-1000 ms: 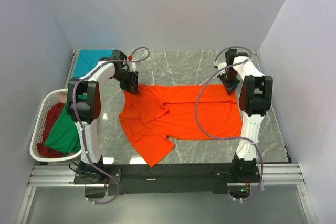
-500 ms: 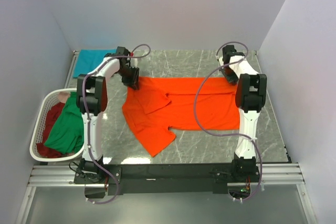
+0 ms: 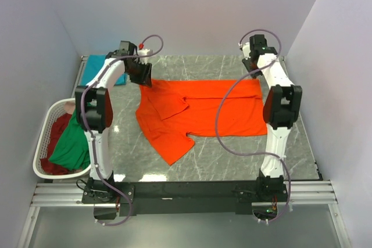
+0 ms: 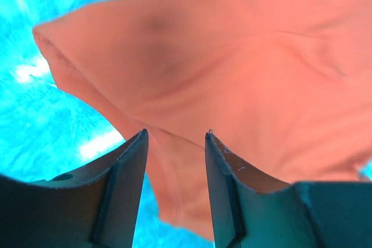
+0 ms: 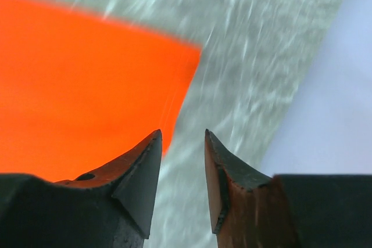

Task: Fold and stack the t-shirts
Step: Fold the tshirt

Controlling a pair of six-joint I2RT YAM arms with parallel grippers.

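A bright orange t-shirt lies spread on the marble table, its left sleeve folded inward. My left gripper hovers at the shirt's far left corner. In the left wrist view its jaws stand open, with orange cloth just beyond them and not pinched. My right gripper is over the far right corner, open, with bare table between its fingers and the orange corner to its left. A teal t-shirt lies at the far left. A green t-shirt and a dark red one fill the basket.
The white slatted laundry basket sits off the table's left edge. White walls close in the back and both sides. Purple cables loop off both arms over the shirt. The table shows bare marble in front of the shirt.
Both grippers dragged the shirt's far edge toward the back wall, stretching it flat. Both jaws then opened and let go of the cloth, the right one pulling back off the corner.
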